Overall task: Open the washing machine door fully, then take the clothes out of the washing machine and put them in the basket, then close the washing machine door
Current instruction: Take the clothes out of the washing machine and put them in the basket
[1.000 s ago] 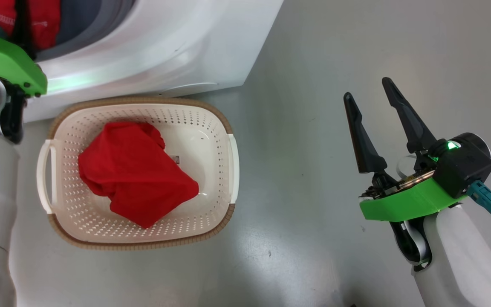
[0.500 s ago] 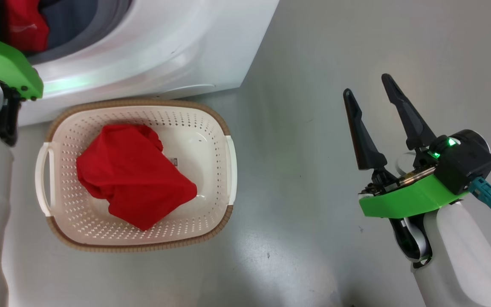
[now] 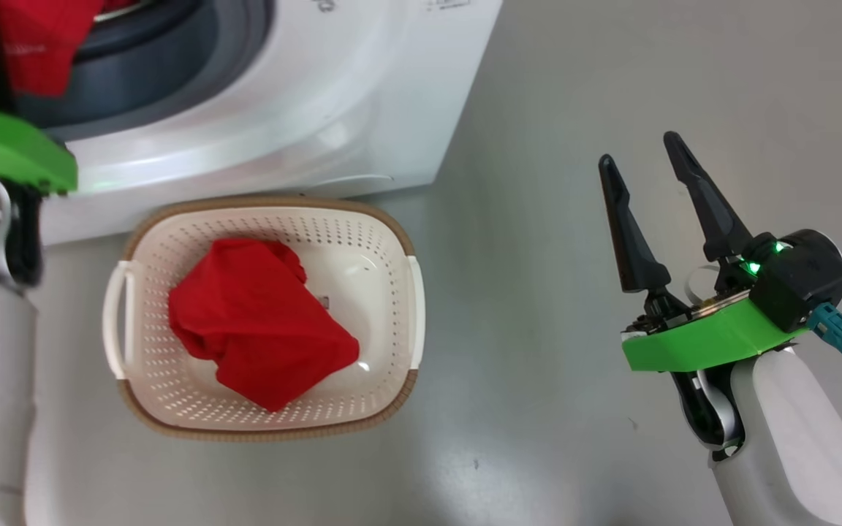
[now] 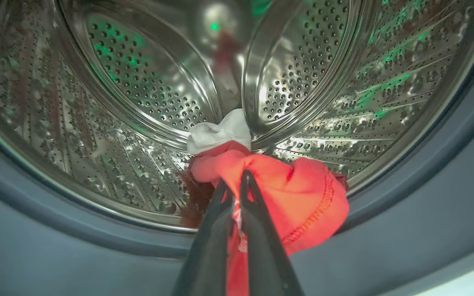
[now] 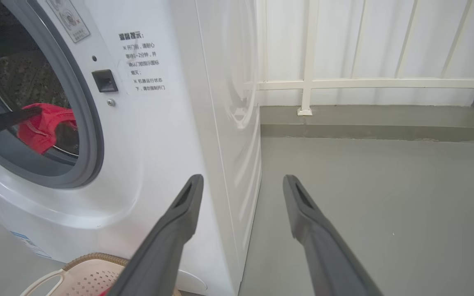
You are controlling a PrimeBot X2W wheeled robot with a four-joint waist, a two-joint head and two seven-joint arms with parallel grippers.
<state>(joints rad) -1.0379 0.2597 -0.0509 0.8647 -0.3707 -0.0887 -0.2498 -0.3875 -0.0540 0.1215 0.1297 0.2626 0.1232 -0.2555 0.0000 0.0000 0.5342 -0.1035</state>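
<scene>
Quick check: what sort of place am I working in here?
Probably a laundry corner or balcony: a front-loading washing machine, a perforated laundry basket on grey floor, white railing behind.

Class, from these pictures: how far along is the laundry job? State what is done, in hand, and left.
Done: the white front-loading washing machine stands open, and one red fabric garment lies in the cream perforated plastic basket. In hand: the left gripper is shut on a second red garment at the machine's mouth. Left: basketing it, fetching the white cloth behind it, closing the machine.
</scene>
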